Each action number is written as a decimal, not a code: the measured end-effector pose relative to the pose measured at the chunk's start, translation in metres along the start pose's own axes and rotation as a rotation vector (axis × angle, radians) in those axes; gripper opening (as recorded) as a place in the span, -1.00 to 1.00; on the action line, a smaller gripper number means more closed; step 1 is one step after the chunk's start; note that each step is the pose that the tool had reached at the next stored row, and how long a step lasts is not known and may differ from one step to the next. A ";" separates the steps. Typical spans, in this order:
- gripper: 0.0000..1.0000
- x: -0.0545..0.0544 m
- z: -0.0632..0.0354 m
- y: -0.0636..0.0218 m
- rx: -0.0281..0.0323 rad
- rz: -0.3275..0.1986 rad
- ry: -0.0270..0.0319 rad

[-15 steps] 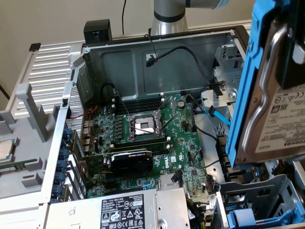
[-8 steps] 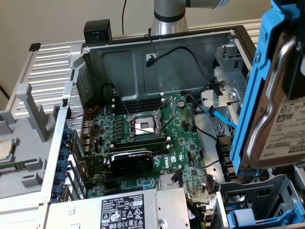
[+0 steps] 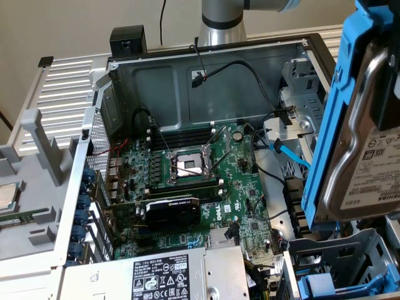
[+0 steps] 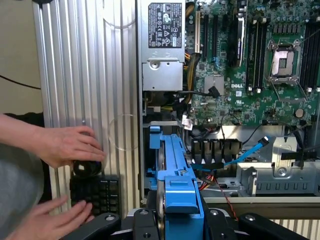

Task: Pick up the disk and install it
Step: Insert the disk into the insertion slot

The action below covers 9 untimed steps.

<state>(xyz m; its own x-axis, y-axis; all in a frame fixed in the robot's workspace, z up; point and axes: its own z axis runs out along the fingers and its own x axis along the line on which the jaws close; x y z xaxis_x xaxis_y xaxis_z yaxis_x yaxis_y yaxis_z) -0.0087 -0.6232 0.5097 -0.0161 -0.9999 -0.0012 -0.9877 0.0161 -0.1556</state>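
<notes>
The disk (image 3: pixel 369 169), a silver-grey drive with a white label in a bright blue carrier (image 3: pixel 328 125), hangs upright at the exterior view's right, above the drive cage (image 3: pixel 340 253) of the open computer case. My gripper (image 3: pixel 382 94) is shut on it from above. The wrist view looks down the disk (image 4: pixel 172 170) edge-on, with the gripper (image 4: pixel 175 222) clamping it and a black finger (image 4: pixel 142 222) on each side. Below the disk lies the case's drive bay area.
The open case holds a motherboard (image 3: pixel 240 181), a bare processor socket (image 3: pixel 187 165), a graphics card (image 3: pixel 172 209) and a power supply (image 3: pixel 169 275). A blue cable (image 3: pixel 290 153) runs by the cage. Another blue carrier (image 3: pixel 325 287) sits in the cage. A person's hands (image 4: pixel 65 145) rest beside the case.
</notes>
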 end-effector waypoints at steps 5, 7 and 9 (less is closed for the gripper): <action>-0.26 0.000 0.0005 0.0001 0.0000 0.000 0.0001; -0.26 0.000 0.0029 0.0004 0.0003 0.001 0.0003; -0.26 0.000 0.0065 0.0010 0.0010 0.003 0.0006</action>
<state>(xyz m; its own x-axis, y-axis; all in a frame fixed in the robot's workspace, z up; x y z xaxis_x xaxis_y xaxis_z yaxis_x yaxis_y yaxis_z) -0.0087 -0.6234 0.5031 -0.0190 -0.9998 -0.0011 -0.9875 0.0189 -0.1565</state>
